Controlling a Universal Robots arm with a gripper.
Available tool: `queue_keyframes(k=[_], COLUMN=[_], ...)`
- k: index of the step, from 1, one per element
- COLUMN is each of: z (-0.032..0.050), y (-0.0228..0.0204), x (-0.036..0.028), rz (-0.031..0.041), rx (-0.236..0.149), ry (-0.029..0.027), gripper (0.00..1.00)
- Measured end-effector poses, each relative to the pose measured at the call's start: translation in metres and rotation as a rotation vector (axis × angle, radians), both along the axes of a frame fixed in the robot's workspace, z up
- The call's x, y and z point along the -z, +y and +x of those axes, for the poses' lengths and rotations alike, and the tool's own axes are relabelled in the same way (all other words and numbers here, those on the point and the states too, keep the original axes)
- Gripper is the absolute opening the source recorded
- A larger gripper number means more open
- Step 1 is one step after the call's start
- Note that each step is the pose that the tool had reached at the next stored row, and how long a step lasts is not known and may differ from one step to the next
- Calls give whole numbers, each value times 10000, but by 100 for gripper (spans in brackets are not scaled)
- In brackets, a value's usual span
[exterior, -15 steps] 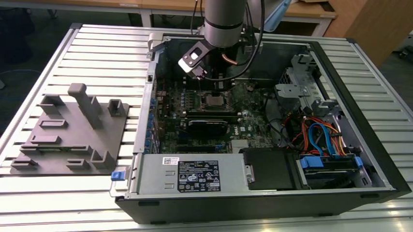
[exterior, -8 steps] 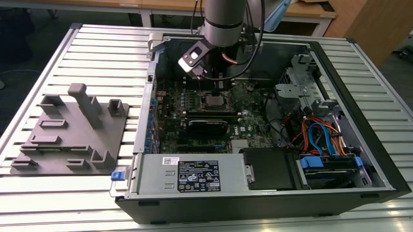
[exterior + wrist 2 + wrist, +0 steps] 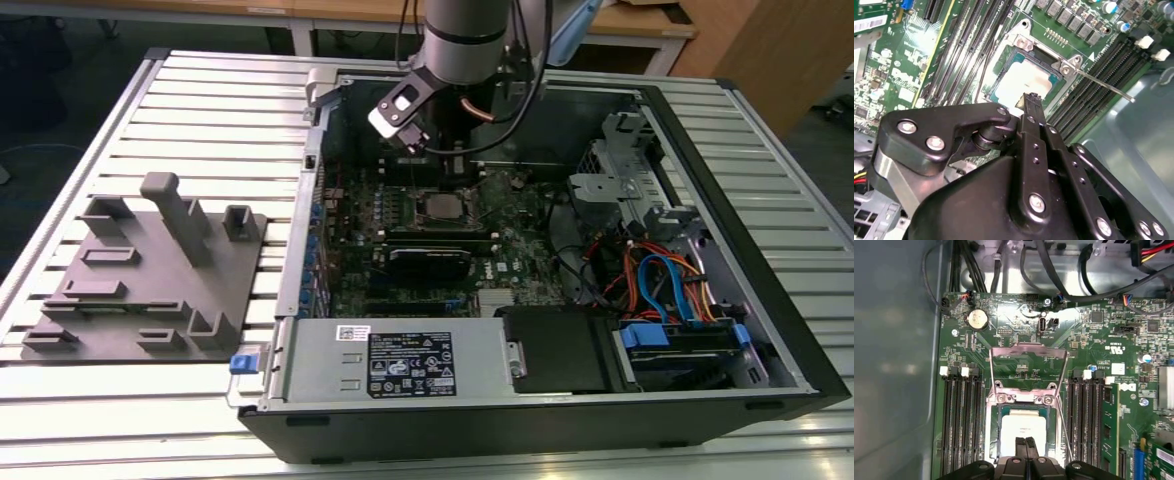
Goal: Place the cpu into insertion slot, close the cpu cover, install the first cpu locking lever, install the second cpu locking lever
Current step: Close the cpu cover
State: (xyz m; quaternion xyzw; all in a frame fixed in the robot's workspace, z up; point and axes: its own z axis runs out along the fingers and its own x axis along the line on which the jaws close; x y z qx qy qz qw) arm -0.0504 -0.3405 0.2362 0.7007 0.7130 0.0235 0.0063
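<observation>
The cpu (image 3: pixel 1024 429) lies flat in the insertion slot (image 3: pixel 1053 436) on the green board, its silver top bare; the second wrist view also shows the cpu (image 3: pixel 1026 80), and the exterior view shows it as a grey square (image 3: pixel 441 207). The cpu cover (image 3: pixel 1004 351) stands swung open beyond the slot, board showing through its cut-out. A thin locking lever (image 3: pixel 1066 412) runs unlatched beside the slot, and the second wrist view shows a lever (image 3: pixel 1104 86) sticking out over the memory slots. My gripper (image 3: pixel 1026 442) hangs just above the cpu's near edge, fingers pressed together, nothing between them.
Long black memory slots (image 3: pixel 959 425) flank the socket on both sides. Cables (image 3: pixel 1054 270) and the metal case wall (image 3: pixel 894 365) border the board. In the exterior view a grey fixture plate (image 3: pixel 147 290) lies on the slatted table at the left of the open computer case (image 3: pixel 747 330).
</observation>
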Motion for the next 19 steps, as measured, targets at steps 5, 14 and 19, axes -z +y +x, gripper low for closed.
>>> queue_keyframes(k=[5,14,19], z=[0,0,0], y=[0,0,0], x=[-79,-205,-257], rz=[1,0,1], rx=[0,0,0], ry=[12,45,60], gripper=[10,10,10])
